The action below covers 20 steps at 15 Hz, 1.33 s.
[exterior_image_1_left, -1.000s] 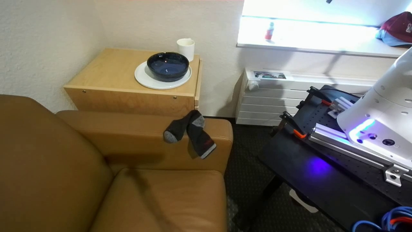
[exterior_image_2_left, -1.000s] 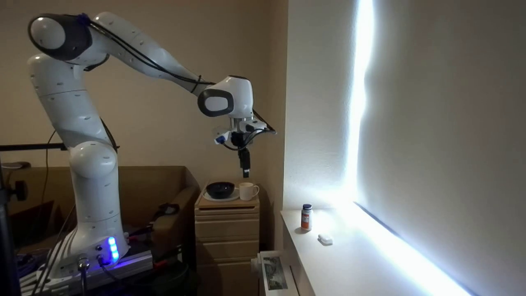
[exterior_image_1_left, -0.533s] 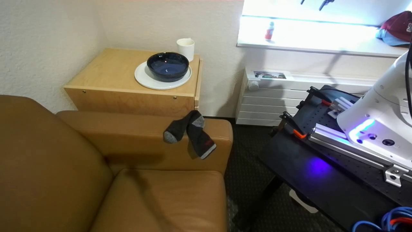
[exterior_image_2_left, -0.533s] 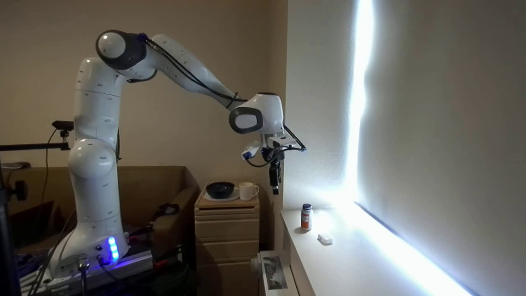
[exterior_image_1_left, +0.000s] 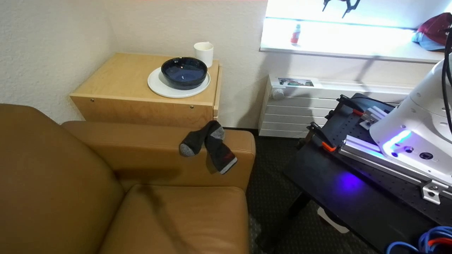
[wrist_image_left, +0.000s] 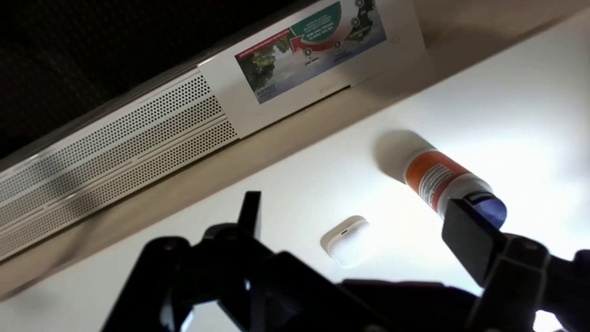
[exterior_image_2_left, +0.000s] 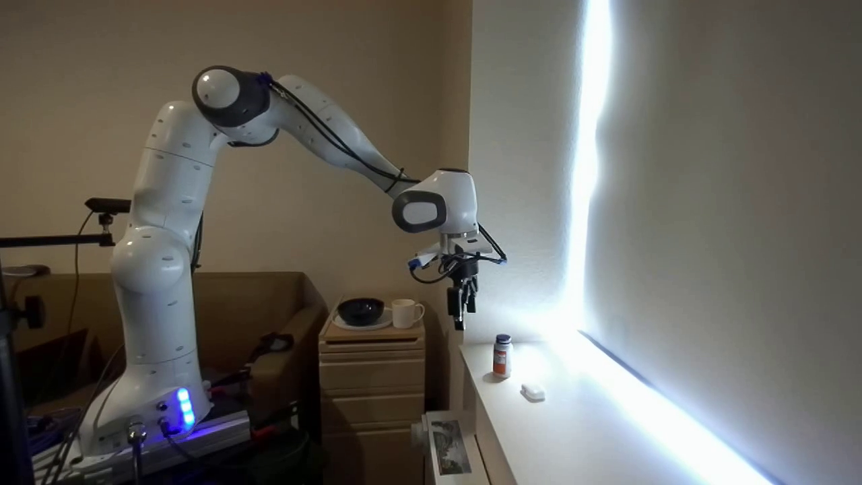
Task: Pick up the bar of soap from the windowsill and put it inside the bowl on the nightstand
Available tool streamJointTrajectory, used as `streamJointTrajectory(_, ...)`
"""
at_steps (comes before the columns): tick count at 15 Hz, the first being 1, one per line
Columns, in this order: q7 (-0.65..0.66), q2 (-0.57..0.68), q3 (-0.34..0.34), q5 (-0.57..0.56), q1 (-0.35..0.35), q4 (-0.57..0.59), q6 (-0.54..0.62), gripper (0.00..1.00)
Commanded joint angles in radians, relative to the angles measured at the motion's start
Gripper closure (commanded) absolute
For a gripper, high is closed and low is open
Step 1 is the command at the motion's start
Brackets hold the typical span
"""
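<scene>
The bar of soap [exterior_image_2_left: 533, 392], a small white rounded block with a small dark slot on one edge, lies on the white windowsill [exterior_image_2_left: 539, 444]. In the wrist view, it [wrist_image_left: 349, 244] appears between my finger pads. My gripper [exterior_image_2_left: 465, 319] is open and empty, pointing down well above the sill. It also shows in the wrist view [wrist_image_left: 352, 199] and at the top of an exterior view [exterior_image_1_left: 333, 13], where glare hides the soap. The dark blue-black bowl [exterior_image_1_left: 184, 73] stands on a white plate [exterior_image_1_left: 166, 92] on the tan wooden nightstand [exterior_image_1_left: 116, 77]; the bowl holds nothing visible.
A white bottle with an orange label and blue cap [exterior_image_2_left: 502, 357] stands near the soap; in the wrist view, a finger overlaps its cap. A white mug [exterior_image_2_left: 404, 314] stands beside the plate. A radiator [exterior_image_1_left: 293, 106] is below the sill. A cap [exterior_image_1_left: 432, 31] lies on the sill.
My arm has moved toward the windowsill and lowered. The gripper has turned, so both fingers now show. The soap, bottle and bowl have not moved.
</scene>
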Motion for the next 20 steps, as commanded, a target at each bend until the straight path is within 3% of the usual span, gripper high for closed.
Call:
streamJointTrajectory(1, 0.163, 0.184, 0.041, 0.09, -0.053, 0.212, -0.038, 0.0)
streamJointTrajectory(6, 0.421, 0.378, 0.032, 0.131, -0.107, 0.439, -0.038, 0.0)
streamJointTrajectory(7, 0.361, 0.3, 0.044, 0.092, -0.087, 0.34, -0.003, 0.0)
streamJointTrajectory(11, 0.375, 0.325, 0.047, 0.088, -0.095, 0.365, -0.002, 0.0)
streamJointTrajectory(14, 0.502, 0.419, 0.027, 0.06, -0.078, 0.43, -0.011, 0.0)
streamJointTrajectory(20, 0.761, 0.55, 0.066, 0.103, -0.106, 0.556, -0.009, 0.0)
